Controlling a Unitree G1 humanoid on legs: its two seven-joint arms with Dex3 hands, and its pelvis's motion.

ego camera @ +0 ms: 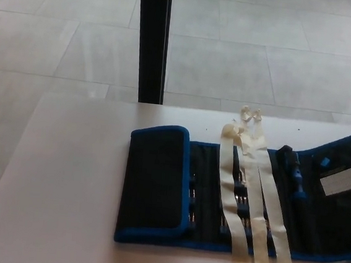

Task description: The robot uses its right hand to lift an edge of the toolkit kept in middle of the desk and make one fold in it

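The toolkit (243,200) lies open on the desk (65,177), toward the right part of it, and its right end, tilted up a little, runs out of the picture; it is black with a blue border. Its left flap (155,182) is already folded over onto the middle part, so one fold is there; the flap lies flat, and its blue edge goes down beside a row of small tools that I cannot make out well. Three pale straps (255,207) lie across the open middle part, from the far edge to the near edge of the desk; at the far end they are bunched together on the desk. A blue-handled tool (296,177) sits in the right part, and near it is a white label (343,182). Behind the desk a black post (152,41) stands on the grey tiled floor (264,53). No hand of the robot shows, left or right, so I cannot tell how the fingers stand.
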